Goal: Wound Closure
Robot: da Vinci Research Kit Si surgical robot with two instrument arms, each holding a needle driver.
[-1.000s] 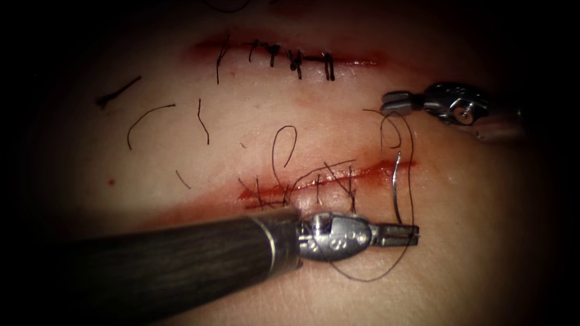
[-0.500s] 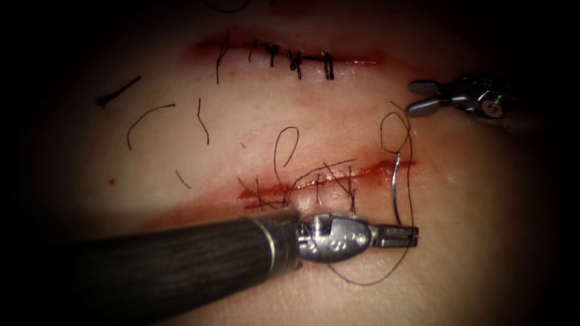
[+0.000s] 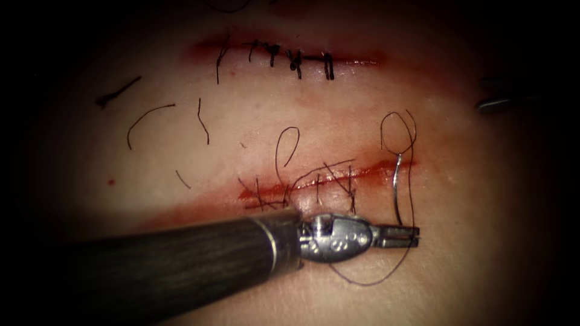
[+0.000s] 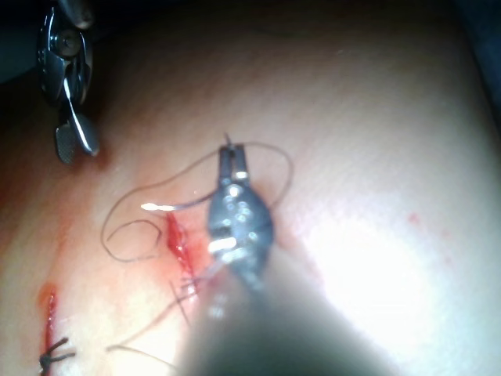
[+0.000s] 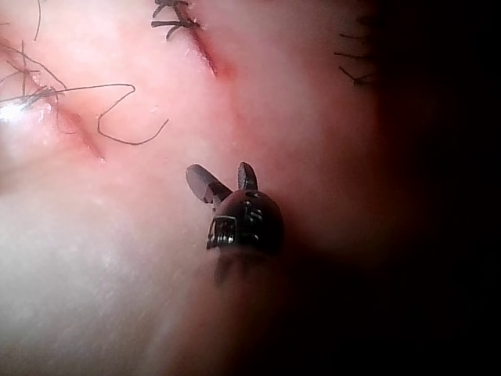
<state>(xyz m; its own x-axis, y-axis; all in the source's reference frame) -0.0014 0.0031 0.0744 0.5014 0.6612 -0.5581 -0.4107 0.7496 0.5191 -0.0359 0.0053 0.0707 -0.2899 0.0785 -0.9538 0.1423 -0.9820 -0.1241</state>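
Note:
My left tool (image 3: 411, 234) lies just below the lower cut (image 3: 338, 178), at its right end, with its jaws shut on the curved needle (image 3: 396, 187) near the needle's tail. The needle arcs up to the cut's right end; I cannot tell whether its tip is in the tissue. The left wrist view shows the same grip (image 4: 233, 160) on the needle (image 4: 176, 207). Black thread (image 3: 396, 130) loops above the needle and sweeps under the left tool. My right tool (image 3: 486, 96) hangs far right, jaws open (image 5: 225, 182) and holding nothing.
An upper cut (image 3: 290, 57) carries several dark stitches. The lower cut has stitches along its left and middle part and red fluid along it. Cut ends of thread (image 3: 151, 121) lie on the tissue at the left. The left tool's dark shaft (image 3: 169, 265) crosses the lower left.
The right tool opened its jaws beside the thread loop, let the thread go and drew away to the right. The loop settled onto the tissue. The left tool and needle stayed still.

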